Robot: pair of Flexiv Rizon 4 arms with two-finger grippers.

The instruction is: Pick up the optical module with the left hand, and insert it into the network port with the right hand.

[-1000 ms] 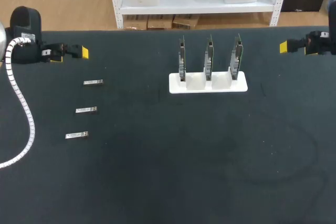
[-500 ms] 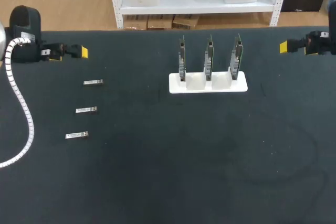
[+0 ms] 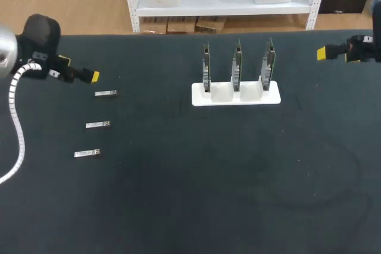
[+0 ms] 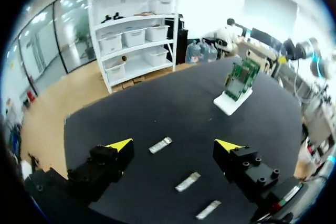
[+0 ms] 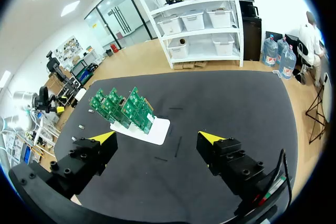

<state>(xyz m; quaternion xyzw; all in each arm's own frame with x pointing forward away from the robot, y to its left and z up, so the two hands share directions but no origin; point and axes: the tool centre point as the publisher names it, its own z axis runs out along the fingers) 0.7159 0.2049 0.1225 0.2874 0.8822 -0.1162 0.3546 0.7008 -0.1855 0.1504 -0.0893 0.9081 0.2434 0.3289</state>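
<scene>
Cloth of plain black covers the table [image 3: 238,194], and the work on it has barely begun. The left arm [image 3: 37,33] comes in at the far left corner, a white ribbed hose [image 3: 18,123] looping down from it towards the near edge. Its left gripper [image 3: 90,77] hangs well above the table with the fingers spread wide and nothing between them. It sits just to the far left of the row of modules. This looks like the approach to the first pick.

The right gripper [image 3: 323,53] waits at the far right edge, fingers likewise parted and empty, well apart from everything.

Right of centre, towards the far side, a white stand [image 3: 236,93] holds three green circuit boards [image 3: 237,66] upright, side by side. The ports themselves are too small to make out from here.

On the left lie three silver optical modules, flat on the cloth and apart from one another: the far module [image 3: 105,93], the middle one [image 3: 97,125] and the near one [image 3: 87,154]. The far module is closest to the spread fingers.

The next move, I'd judge, calls for the left gripper to come over that module, line its fingers across the narrow sides, drop and close. Nothing stands in the path. The thin, flat shape leaves little to grip, so a poor line-up could nudge it away.
</scene>
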